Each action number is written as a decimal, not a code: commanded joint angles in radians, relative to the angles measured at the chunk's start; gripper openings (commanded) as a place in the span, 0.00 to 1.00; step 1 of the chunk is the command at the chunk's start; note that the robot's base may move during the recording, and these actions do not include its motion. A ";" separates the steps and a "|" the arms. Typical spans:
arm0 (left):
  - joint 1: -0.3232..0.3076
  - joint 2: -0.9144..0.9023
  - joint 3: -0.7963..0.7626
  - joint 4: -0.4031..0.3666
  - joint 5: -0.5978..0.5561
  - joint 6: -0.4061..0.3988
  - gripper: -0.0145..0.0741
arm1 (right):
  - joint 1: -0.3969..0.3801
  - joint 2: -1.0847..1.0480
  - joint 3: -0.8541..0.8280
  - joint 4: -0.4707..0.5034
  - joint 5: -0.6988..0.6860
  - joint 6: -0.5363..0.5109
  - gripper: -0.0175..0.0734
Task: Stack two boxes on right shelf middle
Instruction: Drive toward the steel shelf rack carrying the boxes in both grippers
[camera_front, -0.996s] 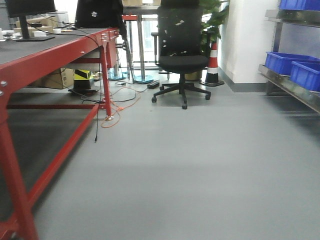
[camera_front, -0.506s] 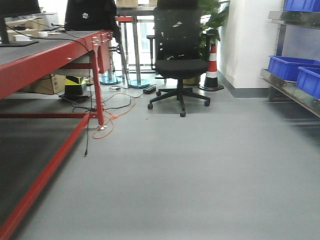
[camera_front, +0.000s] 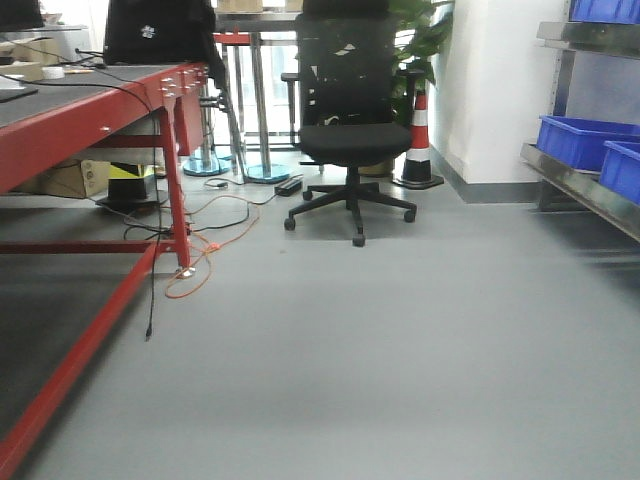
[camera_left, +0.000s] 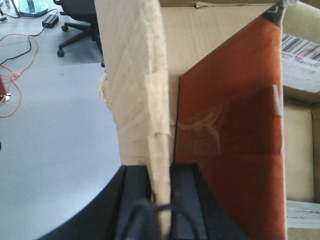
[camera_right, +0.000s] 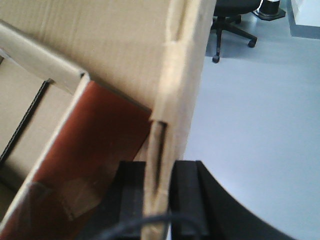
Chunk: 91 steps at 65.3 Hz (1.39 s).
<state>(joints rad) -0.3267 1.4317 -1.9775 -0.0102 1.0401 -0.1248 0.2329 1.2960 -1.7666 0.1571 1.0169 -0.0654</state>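
A brown cardboard box (camera_left: 135, 75) fills both wrist views, and no held box or gripper shows in the front view. My left gripper (camera_left: 160, 170) is shut on the box's upright left wall, one black finger on each side. My right gripper (camera_right: 159, 170) is shut on the opposite wall (camera_right: 172, 100), pinching its doubled cardboard edge. Between the walls the inside of the box looks reddish brown (camera_left: 230, 125). More cardboard with a barcode label (camera_left: 300, 50) lies at the right of it. The right shelf (camera_front: 585, 188) shows as a steel lip at the front view's right edge.
Blue bins (camera_front: 585, 140) sit on the shelf level. A red-framed table (camera_front: 90, 125) runs along the left, with orange cable (camera_front: 205, 255) on the floor by its leg. Ahead stand a black office chair (camera_front: 348, 130) and a striped cone (camera_front: 418, 140). Grey floor (camera_front: 400, 340) lies between.
The front view has shifted: the table's near end has slid out at the left, and the chair and cone sit slightly lower and nearer. The shelf has drifted right.
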 joint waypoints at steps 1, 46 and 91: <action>0.003 -0.019 -0.013 0.024 -0.072 0.009 0.04 | -0.009 -0.012 -0.011 -0.030 -0.034 -0.012 0.02; 0.003 -0.019 -0.013 0.026 -0.072 0.009 0.04 | -0.009 -0.012 -0.011 -0.030 -0.034 -0.012 0.02; 0.003 -0.019 -0.013 0.026 -0.072 0.009 0.04 | -0.009 -0.012 -0.011 -0.030 -0.034 -0.012 0.02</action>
<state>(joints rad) -0.3267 1.4317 -1.9775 -0.0065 1.0401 -0.1248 0.2329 1.2960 -1.7666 0.1589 1.0143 -0.0654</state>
